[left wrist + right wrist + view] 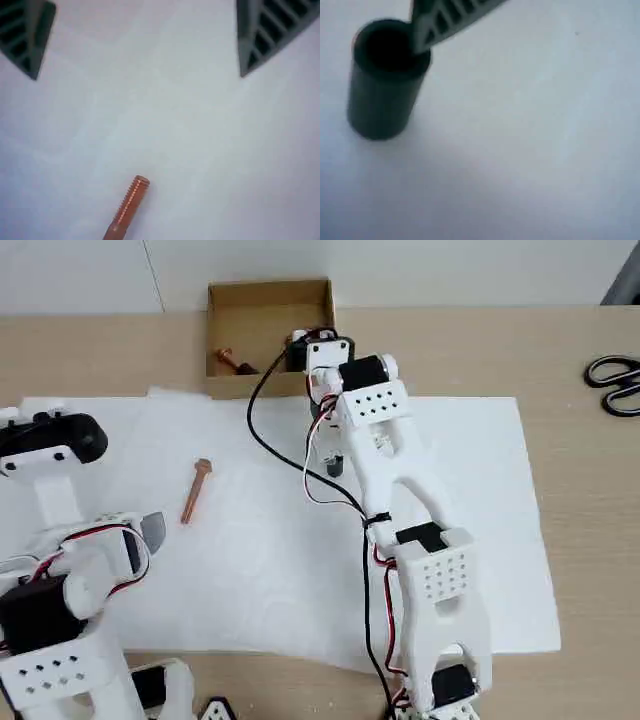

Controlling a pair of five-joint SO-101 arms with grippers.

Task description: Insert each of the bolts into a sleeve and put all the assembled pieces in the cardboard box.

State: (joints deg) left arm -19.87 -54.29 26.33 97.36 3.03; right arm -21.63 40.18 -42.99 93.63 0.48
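1 loose bolt [196, 490] flat on white sheet [250, 570], near L gripper [137, 74], jaws wide apart. 1 black sleeve [384, 82] upright by R gripper [422, 40], state can't tell. Assembled pieces in cardboard box [270, 292]

A copper bolt [196, 490] lies on the white sheet [480, 540], left of centre. The cardboard box [270, 295] sits at the far edge, with a copper piece [232, 360] inside on its left. The right arm [400, 450] stretches to the box's near right corner. Scissors [615, 383] lie far right.

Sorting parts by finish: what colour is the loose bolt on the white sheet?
Copper-orange bolt, clearest in the left wrist view.
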